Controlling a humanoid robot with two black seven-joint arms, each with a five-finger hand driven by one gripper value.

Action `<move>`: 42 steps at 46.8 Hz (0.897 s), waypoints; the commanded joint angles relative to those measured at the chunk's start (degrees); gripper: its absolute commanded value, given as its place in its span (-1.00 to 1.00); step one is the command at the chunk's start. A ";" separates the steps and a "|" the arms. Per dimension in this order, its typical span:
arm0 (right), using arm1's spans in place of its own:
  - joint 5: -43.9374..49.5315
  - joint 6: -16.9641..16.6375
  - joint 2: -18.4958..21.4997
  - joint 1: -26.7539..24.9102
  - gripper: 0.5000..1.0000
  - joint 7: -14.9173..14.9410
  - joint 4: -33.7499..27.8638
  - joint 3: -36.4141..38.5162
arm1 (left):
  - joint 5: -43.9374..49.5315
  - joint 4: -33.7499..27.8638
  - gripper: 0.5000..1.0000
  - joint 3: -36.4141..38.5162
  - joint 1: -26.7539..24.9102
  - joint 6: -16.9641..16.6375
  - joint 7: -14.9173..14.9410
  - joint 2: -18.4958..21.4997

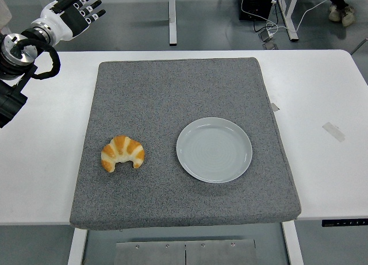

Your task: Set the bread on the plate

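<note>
Reaching needs care: left hand point(73, 13) hovers fingers spread, empty, well apart from croissant point(122, 153); grasp gently, then centre it on plate point(214, 149).

No readable text, label, brand, number or sign anywhere in the head view. Faint light marks along the dark strip point(344, 222) on the counter's near right edge, too small to read. Blank, unmarked faces on the two tape scraps point(333, 131) lying on the counter point(322, 92).
</note>
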State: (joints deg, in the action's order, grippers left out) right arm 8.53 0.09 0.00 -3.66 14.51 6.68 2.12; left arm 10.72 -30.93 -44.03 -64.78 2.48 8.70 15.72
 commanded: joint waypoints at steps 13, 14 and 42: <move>0.00 0.00 0.00 0.05 1.00 -0.01 0.00 -0.01 | 0.09 -0.01 0.94 0.17 0.62 -0.01 0.18 0.10; 0.00 0.00 0.00 -0.03 1.00 -0.01 0.00 -0.01 | 0.00 -0.01 0.94 0.18 0.62 -0.01 0.18 0.01; 0.00 0.00 0.00 0.06 1.00 -0.01 0.00 -0.01 | -12.82 -0.01 0.95 8.26 -1.32 5.61 0.09 0.45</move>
State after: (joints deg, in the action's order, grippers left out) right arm 8.53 0.09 0.00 -3.67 14.49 6.68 2.11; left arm 0.59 -30.95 -36.25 -65.99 6.77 8.75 15.76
